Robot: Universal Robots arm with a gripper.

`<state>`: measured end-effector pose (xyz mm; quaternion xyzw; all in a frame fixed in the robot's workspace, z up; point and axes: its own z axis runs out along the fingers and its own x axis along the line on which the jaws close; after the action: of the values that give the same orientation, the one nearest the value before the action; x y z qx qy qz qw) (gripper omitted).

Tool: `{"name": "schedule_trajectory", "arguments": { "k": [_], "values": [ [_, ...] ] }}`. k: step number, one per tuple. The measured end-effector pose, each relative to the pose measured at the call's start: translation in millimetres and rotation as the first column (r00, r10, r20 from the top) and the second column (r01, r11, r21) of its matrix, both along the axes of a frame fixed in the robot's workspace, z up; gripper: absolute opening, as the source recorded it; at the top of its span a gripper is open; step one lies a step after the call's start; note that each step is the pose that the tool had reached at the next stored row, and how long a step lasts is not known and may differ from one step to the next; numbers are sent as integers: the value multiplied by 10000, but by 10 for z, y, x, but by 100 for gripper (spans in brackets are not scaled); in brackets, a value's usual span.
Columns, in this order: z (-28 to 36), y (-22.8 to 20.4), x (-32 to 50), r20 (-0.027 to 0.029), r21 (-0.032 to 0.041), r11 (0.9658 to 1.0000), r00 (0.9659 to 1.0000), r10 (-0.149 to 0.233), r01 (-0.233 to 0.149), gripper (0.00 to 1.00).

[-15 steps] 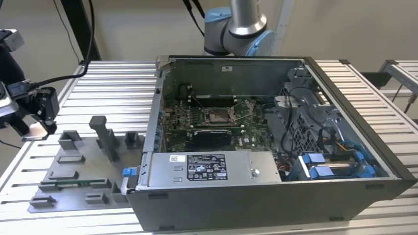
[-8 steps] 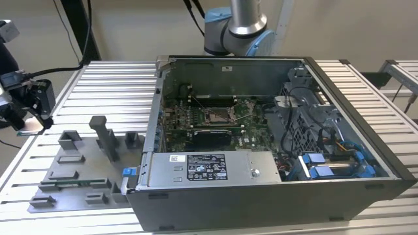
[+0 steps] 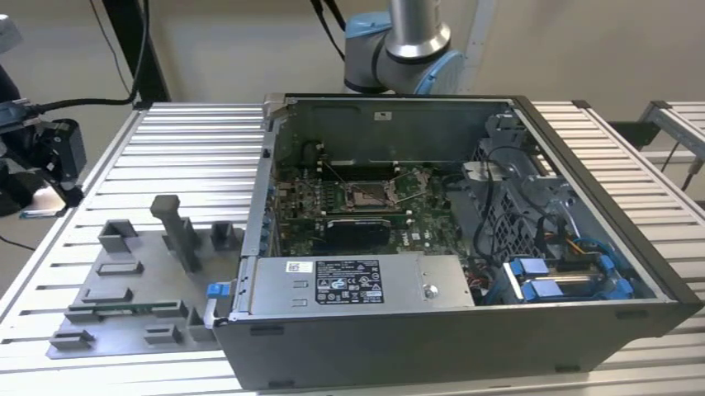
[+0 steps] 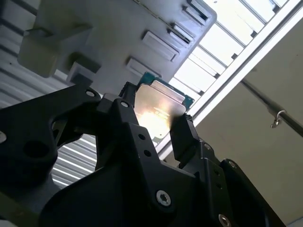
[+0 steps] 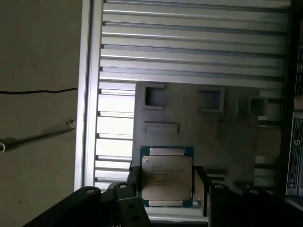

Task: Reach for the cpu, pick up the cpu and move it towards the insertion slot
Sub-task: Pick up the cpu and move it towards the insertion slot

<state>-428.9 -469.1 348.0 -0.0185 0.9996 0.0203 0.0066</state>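
Observation:
In both wrist views the cpu [image 5: 166, 176] [image 4: 158, 109], a flat silvery square with a thin green rim, sits between my two black fingers. My gripper [image 5: 166, 185] [image 4: 155, 124] is shut on the cpu, one finger [image 5: 134, 182] on each side of it. It hangs above the grey fixture plate [image 5: 203, 137], near that plate's edge by the table rim. In the exterior view the insertion slot [image 3: 369, 195], a silver-framed socket with a dark centre, lies on the green board inside the open computer case [image 3: 573, 247], to the exterior view's right of the fixture plate [image 3: 132, 289].
The fixture plate carries several grey blocks and an upright post [image 3: 177, 227]. A slatted aluminium table [image 3: 187, 148] holds everything. A silver power supply [image 3: 352, 285] and cable bundles [image 3: 551, 272] fill the case's near side. Black equipment [image 3: 39, 161] stands at the exterior view's left.

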Motion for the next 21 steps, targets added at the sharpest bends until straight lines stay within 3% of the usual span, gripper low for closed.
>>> {"name": "schedule_trajectory", "arguments": {
  "k": [8,18,21],
  "values": [
    [151,7,-1,0,-39,10000,10000,0,0,0],
    [161,8,1,-3,-39,10000,10000,1,-1,0],
    [210,14,0,0,-79,10000,10000,-1,1,0]
  ]
}}
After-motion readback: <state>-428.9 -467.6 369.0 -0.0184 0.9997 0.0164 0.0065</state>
